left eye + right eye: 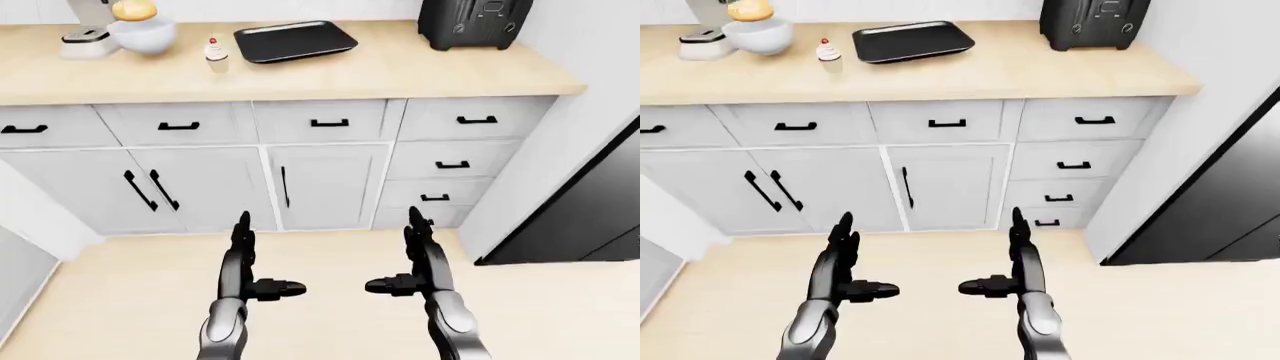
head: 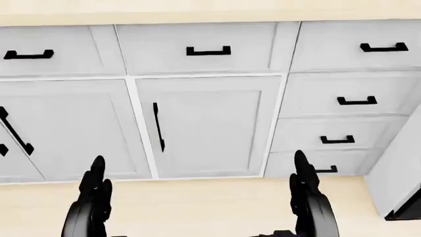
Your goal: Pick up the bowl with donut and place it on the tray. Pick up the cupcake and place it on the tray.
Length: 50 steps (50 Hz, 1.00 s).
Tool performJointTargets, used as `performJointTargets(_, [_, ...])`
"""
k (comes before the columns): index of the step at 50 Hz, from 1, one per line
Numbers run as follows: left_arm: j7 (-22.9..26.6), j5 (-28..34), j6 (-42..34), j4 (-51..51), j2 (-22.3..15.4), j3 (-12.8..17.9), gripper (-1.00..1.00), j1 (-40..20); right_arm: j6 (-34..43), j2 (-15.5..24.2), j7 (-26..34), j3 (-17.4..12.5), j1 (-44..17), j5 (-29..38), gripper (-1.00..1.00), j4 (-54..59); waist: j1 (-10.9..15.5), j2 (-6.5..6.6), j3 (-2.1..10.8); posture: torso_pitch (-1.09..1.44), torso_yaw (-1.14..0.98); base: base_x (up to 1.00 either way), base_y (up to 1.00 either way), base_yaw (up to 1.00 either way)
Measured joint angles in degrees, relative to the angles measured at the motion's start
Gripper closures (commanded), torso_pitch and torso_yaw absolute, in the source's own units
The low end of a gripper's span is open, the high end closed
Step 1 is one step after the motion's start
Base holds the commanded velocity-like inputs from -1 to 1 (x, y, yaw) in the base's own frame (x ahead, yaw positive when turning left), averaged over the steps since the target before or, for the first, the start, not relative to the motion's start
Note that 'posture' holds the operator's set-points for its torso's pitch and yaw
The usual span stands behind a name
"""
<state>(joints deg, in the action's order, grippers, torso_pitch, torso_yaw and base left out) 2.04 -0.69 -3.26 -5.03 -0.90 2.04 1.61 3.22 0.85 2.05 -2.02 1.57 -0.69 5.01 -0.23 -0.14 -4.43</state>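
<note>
Mostly pale wood floor [image 1: 120, 300] and grey cabinets [image 1: 200, 180] under a light wood counter [image 1: 400, 71]; counter holds black tray [image 1: 295, 40], bowl with donut [image 1: 142, 30], cupcake [image 1: 215, 54] just left of tray. Left hand [image 1: 245, 262] and right hand [image 1: 415, 262] released, empty. No readable text.
</note>
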Motion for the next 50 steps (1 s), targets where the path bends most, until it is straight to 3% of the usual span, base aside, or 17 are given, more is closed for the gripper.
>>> performJointTargets(1, [-0.1, 0.0, -0.5, 1.5, 0.0, 0.0, -1.0, 0.0, 0.0, 0.0, 0.1, 0.0, 0.1, -0.3, -1.0, -1.1, 0.0, -0.24, 0.54, 0.0, 0.0, 0.0, 0.0, 0.0])
performJointTargets(3, [-0.6, 0.2, -0.7, 5.8, 0.1, -0.1, -1.0, -1.1, -0.7, 0.0, 0.2, -0.1, -0.7, -0.7, -1.0, -4.1, 0.2, -0.28, 3.26, 0.0, 0.0, 0.0, 0.0, 0.0])
performJointTargets(5, [-0.9, 0.3, -0.4, 8.2, 0.3, -0.6, -1.0, -1.1, -0.8, -0.3, 0.2, 0.4, -0.8, -0.8, -1.0, -5.2, 0.3, -0.65, 2.21, 0.0, 0.0, 0.0, 0.0, 0.0])
performJointTargets(7, [-0.9, 0.5, -1.4, 10.2, 0.5, -1.3, -1.0, 0.0, 0.4, -0.3, 0.4, 0.9, -0.4, -1.0, -1.0, -5.8, 0.3, -0.56, 2.99, 0.0, 0.0, 0.0, 0.0, 0.0])
performJointTargets(11, [-0.4, 0.4, -5.4, 13.1, 0.6, -2.1, -1.0, -0.1, 3.0, -0.1, -0.2, 0.7, -1.9, -0.4, -1.0, -5.9, 0.4, -0.26, 3.13, 0.0, 0.0, 0.0, 0.0, 0.0])
performJointTargets(14, [-0.5, 0.5, -11.4, 18.2, 0.2, -1.7, -1.0, -2.1, 9.5, -0.1, -1.3, 0.9, -4.2, 0.2, -1.0, -11.8, 0.4, -0.17, 3.01, 0.0, 0.0, 0.0, 0.0, 0.0])
performJointTargets(18, [-0.5, 1.1, -20.3, 29.0, -0.4, -1.6, -1.0, -6.0, 16.9, 0.0, -2.1, 1.1, -7.5, 0.4, -1.0, -22.8, 0.6, -0.23, 3.86, 0.0, 0.0, 0.0, 0.0, 0.0])
performJointTargets(24, [-0.6, -1.5, -39.8, 45.0, -2.8, 3.0, -1.0, -17.2, 25.5, 1.1, -1.2, 1.2, -10.4, -0.1, -1.0, -34.9, 0.5, -0.38, 4.51, 0.0, 0.0, 0.0, 0.05, 0.0])
performJointTargets(26, [-1.2, -1.7, -43.7, 47.9, -4.1, 3.2, -1.0, -20.2, 28.5, 1.0, -0.4, 1.4, -11.2, -0.2, -1.0, -37.0, 0.1, -0.17, 4.4, 0.0, 0.0, 0.0, 0.46, 0.0])
performJointTargets(30, [-1.0, -3.6, -47.6, 49.3, -5.3, 4.7, -1.0, -21.9, 31.4, 0.4, 0.2, 0.8, -11.6, -1.2, -1.0, -38.4, -0.4, -1.77, 4.52, 0.0, 0.0, 0.0, 0.49, 0.0])
performJointTargets(35, [-1.6, -4.1, -46.2, 47.8, -5.1, 4.5, -1.0, -18.9, 32.8, 0.6, 0.2, 0.7, -12.1, -3.1, -1.0, -39.8, -0.8, 1.4, 2.83, 0.0, 0.0, 0.0, 0.51, 0.0])
performJointTargets(37, [-1.5, -4.2, -46.3, 46.8, -4.9, 3.9, -1.0, -18.5, 32.9, 0.7, 0.1, 0.6, -12.2, -3.6, -1.0, -39.7, -1.0, 3.57, 2.62, 0.0, 0.0, 0.0, 0.51, 0.0])
performJointTargets(38, [-1.5, -4.1, -46.1, 46.6, -4.9, 3.8, -1.0, -18.1, 32.8, 0.6, 0.1, 0.7, -12.3, -3.7, -1.0, -39.5, -0.9, 5.18, 3.13, 0.0, 0.0, 0.0, 0.5, 0.0])
performJointTargets(41, [-1.6, -3.3, -46.1, 45.3, -4.9, 4.4, -1.0, -16.8, 33.8, 0.4, 0.2, 1.8, -11.9, -4.4, -1.0, -38.3, 0.4, 4.49, 2.51, 0.0, 0.0, 0.0, 0.5, 0.0])
performJointTargets(46, [-1.4, -3.3, -45.0, 46.5, -5.1, 5.1, -1.0, -17.8, 33.9, 0.7, -0.1, 1.2, -12.4, -4.5, -1.0, -39.3, -0.2, 0.61, 2.46, 0.0, 0.0, 0.0, 0.51, 0.0])
performJointTargets(50, [-1.4, -3.5, -43.7, 46.4, -5.0, 5.2, -1.0, -16.9, 32.5, 0.5, -0.1, 1.2, -12.3, -4.4, -1.0, -39.5, -0.5, -1.65, 2.26, 0.0, 0.0, 0.0, 0.51, 0.0])
